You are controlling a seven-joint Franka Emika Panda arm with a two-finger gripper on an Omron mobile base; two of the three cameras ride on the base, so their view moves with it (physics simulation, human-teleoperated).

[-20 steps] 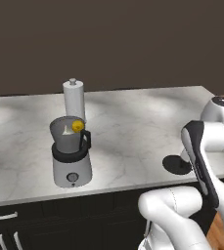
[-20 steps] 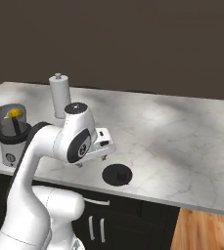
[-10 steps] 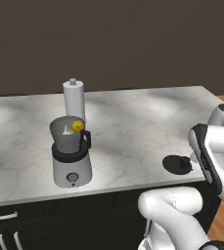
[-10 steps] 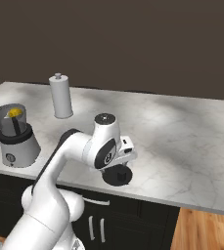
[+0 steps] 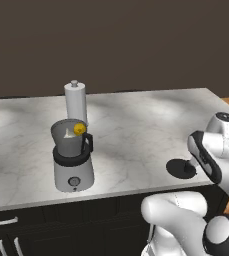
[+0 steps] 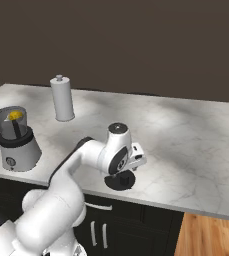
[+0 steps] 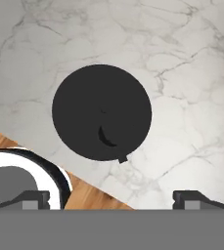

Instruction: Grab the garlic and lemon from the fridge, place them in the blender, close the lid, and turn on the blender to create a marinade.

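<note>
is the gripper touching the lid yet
Apart. The hand view shows the lid flat on the counter, with the open gripper fingertips clear of it.

A lemon (image 5: 78, 129) sits in the open jar of the blender (image 5: 72, 155) on a marble counter (image 5: 136, 125), a white cylinder (image 5: 76, 102) just behind. The black lid (image 5: 178, 167) lies near the counter's front edge, beside the arm (image 5: 213, 150).

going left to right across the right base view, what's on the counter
blender with the lemon in its jar → tall white cylinder → black lid lying flat, under the gripper
</note>
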